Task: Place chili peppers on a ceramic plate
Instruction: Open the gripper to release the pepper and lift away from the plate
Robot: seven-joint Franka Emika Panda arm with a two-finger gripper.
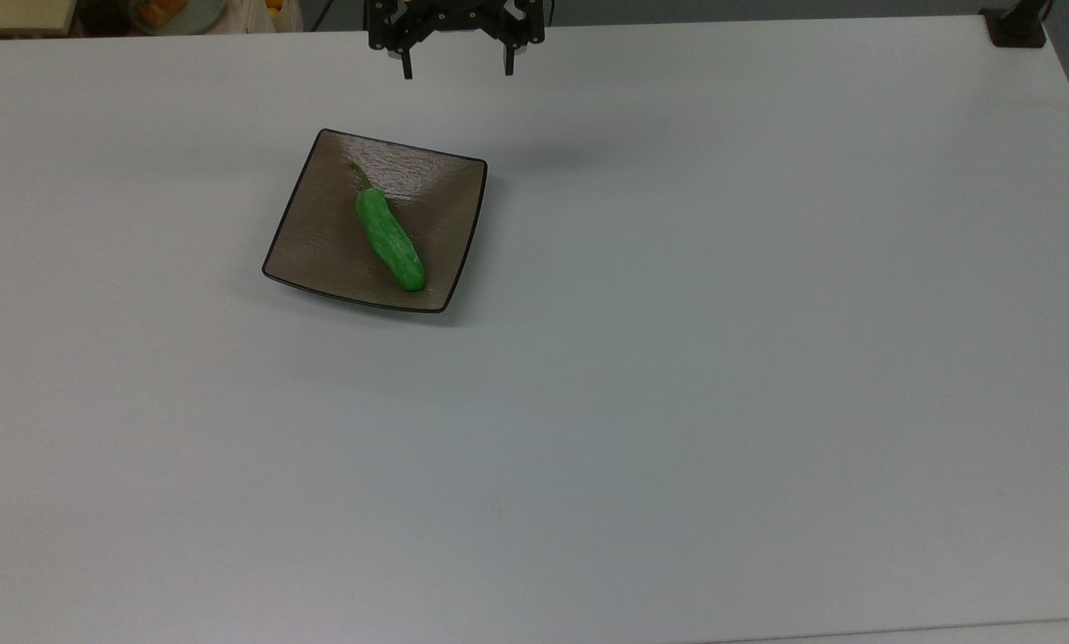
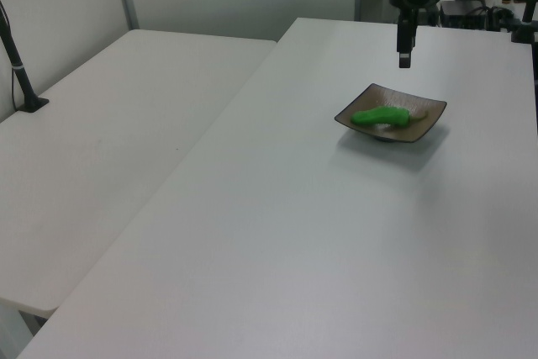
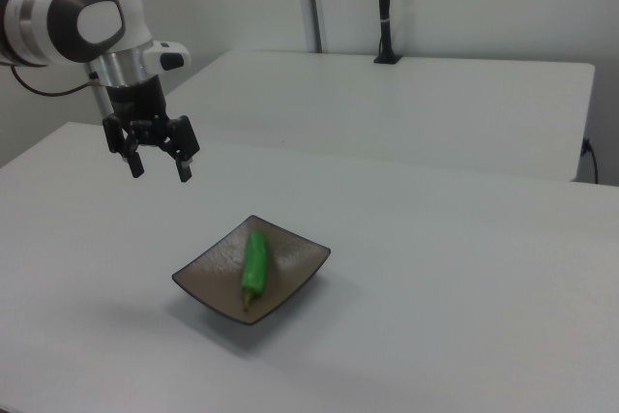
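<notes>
Chili pepper (image 1: 390,239): lies diagonally on the plate, stem toward 11 o'clock in the top view.
Ceramic plate (image 1: 319,241): square, brown, black-rimmed; rests on the white counter (image 1: 677,358).
Gripper (image 1: 456,70): raised at the plate's 1 o'clock in the top view, fingers spread, holding nothing.

The top view's upper edge cuts off the gripper (image 1: 456,64) above its fingers (image 1: 406,66). In the left view, the chili pepper (image 2: 381,115) hides part of the ceramic plate (image 2: 427,124); its stem is apparently indistinct.
</notes>
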